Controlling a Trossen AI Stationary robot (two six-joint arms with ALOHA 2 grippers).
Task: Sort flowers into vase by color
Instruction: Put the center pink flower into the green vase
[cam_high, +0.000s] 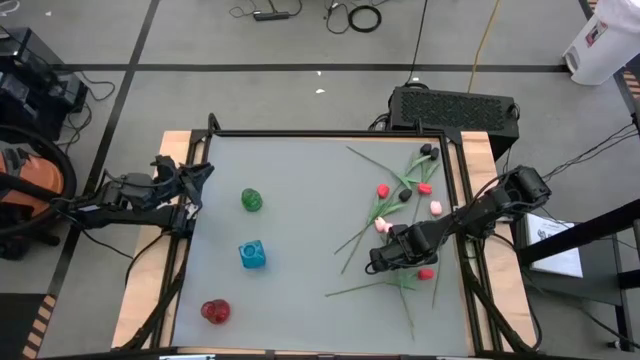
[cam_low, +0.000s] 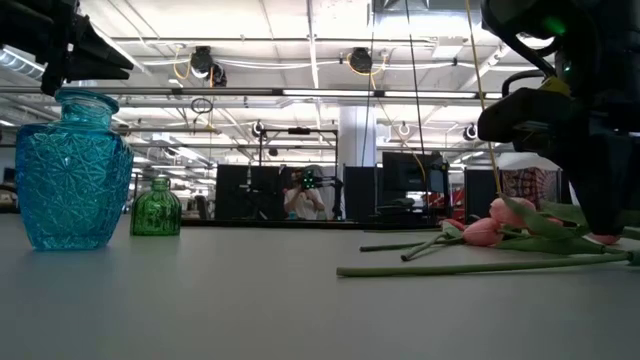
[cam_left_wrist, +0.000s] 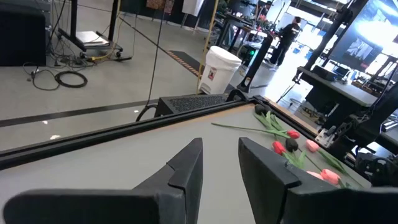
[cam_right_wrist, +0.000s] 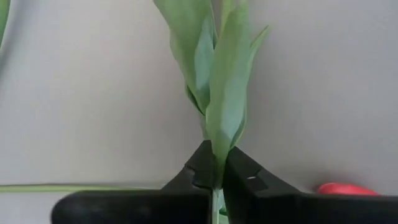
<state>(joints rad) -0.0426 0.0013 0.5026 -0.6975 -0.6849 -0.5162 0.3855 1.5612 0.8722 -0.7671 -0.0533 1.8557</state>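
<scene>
High view, read from left to right: the left gripper (cam_high: 200, 185) waits at the table's (cam_high: 300, 300) left edge, its jaws apart and holding nothing. Next come three vases in a loose column: a green vase (cam_high: 251, 200) farthest back, a blue vase (cam_high: 252, 254) in the middle and a red vase (cam_high: 215, 311) nearest the front edge. Well apart from them, on the right half, the flowers (cam_high: 400, 200) lie scattered, pink, red and black heads on crossing stems. The right gripper (cam_high: 385, 260) is down among them, and its wrist view shows the jaws clamped on a leafy stem (cam_right_wrist: 214, 118), with a red bud (cam_right_wrist: 345, 188) lying just beside. The step in hand looks like the pick-up of one flower, still at table level. Next, that flower needs lifting clear of the tangle without dragging neighbours, then carrying leftward to the matching vase, stem first; which head belongs to this stem I cannot tell.
</scene>
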